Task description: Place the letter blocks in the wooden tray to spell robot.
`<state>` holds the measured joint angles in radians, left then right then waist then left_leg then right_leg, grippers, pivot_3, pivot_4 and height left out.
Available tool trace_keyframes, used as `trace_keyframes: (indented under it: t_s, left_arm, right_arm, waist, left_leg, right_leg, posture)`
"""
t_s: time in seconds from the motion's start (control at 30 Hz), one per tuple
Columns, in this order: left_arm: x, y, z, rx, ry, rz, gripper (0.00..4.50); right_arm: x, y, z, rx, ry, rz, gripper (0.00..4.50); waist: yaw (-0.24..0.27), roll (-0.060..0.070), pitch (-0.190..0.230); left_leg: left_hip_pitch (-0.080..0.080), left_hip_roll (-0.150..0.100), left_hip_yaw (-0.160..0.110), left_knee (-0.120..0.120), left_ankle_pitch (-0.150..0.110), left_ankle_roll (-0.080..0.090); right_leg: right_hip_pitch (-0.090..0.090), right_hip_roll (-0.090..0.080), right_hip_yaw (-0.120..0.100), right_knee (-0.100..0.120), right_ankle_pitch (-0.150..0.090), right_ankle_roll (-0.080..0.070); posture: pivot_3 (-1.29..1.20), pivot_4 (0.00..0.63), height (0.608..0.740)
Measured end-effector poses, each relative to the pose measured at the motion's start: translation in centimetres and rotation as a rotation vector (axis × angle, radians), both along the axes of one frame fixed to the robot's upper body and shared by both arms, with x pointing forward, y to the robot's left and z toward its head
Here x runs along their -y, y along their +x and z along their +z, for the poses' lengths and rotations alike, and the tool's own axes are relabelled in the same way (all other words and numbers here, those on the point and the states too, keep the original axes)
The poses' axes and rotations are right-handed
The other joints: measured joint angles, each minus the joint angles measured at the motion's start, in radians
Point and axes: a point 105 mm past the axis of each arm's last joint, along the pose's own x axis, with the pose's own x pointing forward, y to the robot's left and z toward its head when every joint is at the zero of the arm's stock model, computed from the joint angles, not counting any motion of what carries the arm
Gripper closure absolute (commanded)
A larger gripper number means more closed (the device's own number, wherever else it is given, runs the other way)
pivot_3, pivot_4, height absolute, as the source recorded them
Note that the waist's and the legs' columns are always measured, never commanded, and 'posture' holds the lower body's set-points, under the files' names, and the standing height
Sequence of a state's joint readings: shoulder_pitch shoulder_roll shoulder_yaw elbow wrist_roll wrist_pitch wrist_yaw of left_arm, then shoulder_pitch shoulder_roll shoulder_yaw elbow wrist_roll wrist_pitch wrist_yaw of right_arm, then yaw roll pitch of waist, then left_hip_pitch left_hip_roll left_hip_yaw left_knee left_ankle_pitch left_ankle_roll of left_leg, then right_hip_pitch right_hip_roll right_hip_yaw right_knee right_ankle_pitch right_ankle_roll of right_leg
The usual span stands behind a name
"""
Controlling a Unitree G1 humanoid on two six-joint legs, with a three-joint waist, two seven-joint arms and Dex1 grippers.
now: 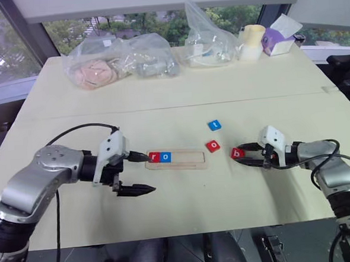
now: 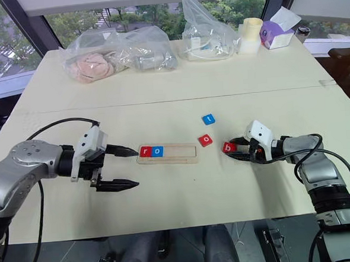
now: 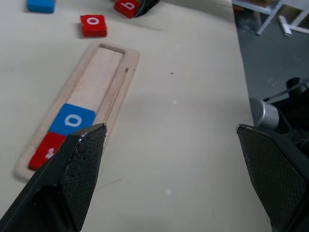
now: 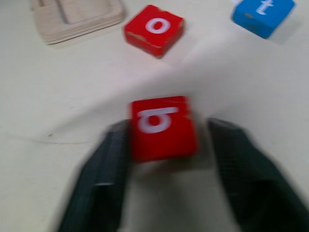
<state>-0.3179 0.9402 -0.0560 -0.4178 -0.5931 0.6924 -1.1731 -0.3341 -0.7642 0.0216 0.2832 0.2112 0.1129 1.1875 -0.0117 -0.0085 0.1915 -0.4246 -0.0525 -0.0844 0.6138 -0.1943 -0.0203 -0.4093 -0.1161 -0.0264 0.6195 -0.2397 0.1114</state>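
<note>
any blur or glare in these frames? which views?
Right wrist view: motion blur on the fingers and the red b block. Left wrist view: sharp, wooden tray crisp. Head views: soft even daylight, faint shadows, no glare on the table.

Light: even daylight is admitted through the wide windows [image 1: 15,51] behind.
Shadows: soft ones are cast on the pale tabletop [image 1: 185,207].
Blur: the black right gripper [image 4: 169,159] is smeared.
</note>
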Motion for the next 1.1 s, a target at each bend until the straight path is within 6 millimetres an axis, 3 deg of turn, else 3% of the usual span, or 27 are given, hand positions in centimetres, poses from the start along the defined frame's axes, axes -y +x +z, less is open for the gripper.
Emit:
trace_keyframes:
  t_s: [0.1, 0.23, 0.4, 0.57, 0.8, 1.1]
  left_arm:
    - [-0.5, 0.0, -0.3, -0.008, 0.01, 0.02, 0.0]
    - [-1.7, 0.2, -1.1, -0.018, 0.055, 0.059, 0.0]
    - [-4.5, 0.8, -1.7, -0.009, 0.122, 0.15, 0.0]
    - [-5.2, 1.2, -2.2, -0.007, 0.131, 0.172, 0.0]
    - [-4.6, 1.1, -2.3, 0.008, 0.117, 0.181, 0.0]
    - [-4.7, 1.0, -2.4, 0.007, 0.111, 0.218, 0.0]
  right_arm:
    - [-0.7, 0.1, 0.2, -0.001, 0.006, 0.013, 3.34]
    - [-3.3, 0.3, 1.6, 0.004, 0.045, 0.061, 3.34]
    - [-10.3, -0.1, 5.0, 0.02, 0.05, 0.253, 3.34]
    - [-14.8, 0.2, 3.4, -0.045, 0.049, 0.295, 3.34]
    - [-16.5, 0.9, 2.4, -0.029, -0.031, 0.346, 3.34]
    - [-16.7, 1.3, 1.6, -0.055, -0.038, 0.36, 3.34]
  waist:
    - [-0.003, 0.0, 0.0]
    - [-0.005, 0.001, 0.0]
    - [-0.004, 0.001, 0.0]
    - [0.011, 0.0, 0.0]
    - [-0.001, 0.0, 0.001]
    - [-0.005, 0.0, 0.001]
  left_leg:
    - [0.0, 0.0, -0.001, 0.0, 0.0, 0.0]
    - [0.0, 0.001, -0.001, 0.0, 0.0, 0.0]
    - [0.0, 0.001, -0.001, 0.0, 0.0, 0.0]
    - [-0.002, -0.001, -0.001, 0.0, 0.0, -0.001]
    - [-0.002, -0.002, 0.0, 0.0, 0.0, -0.001]
    - [-0.002, -0.001, 0.0, 0.0, 0.001, -0.002]
  right_leg:
    - [-0.001, 0.0, 0.0, 0.0, 0.0, 0.0]
    - [-0.002, 0.0, 0.001, 0.002, 0.0, 0.0]
    - [-0.005, 0.0, 0.002, 0.006, 0.0, -0.001]
    - [-0.006, -0.002, 0.002, 0.005, 0.0, 0.0]
    - [-0.007, -0.001, 0.003, 0.008, 0.002, 0.003]
    - [-0.01, 0.002, 0.003, 0.011, 0.002, 0.003]
  posture:
    - [0.0, 0.15, 0.74]
    - [0.0, 0.15, 0.74]
    - [0.0, 0.15, 0.74]
    - [0.0, 0.15, 0.74]
    - [0.0, 0.15, 0.74]
    - [0.0, 0.15, 0.74]
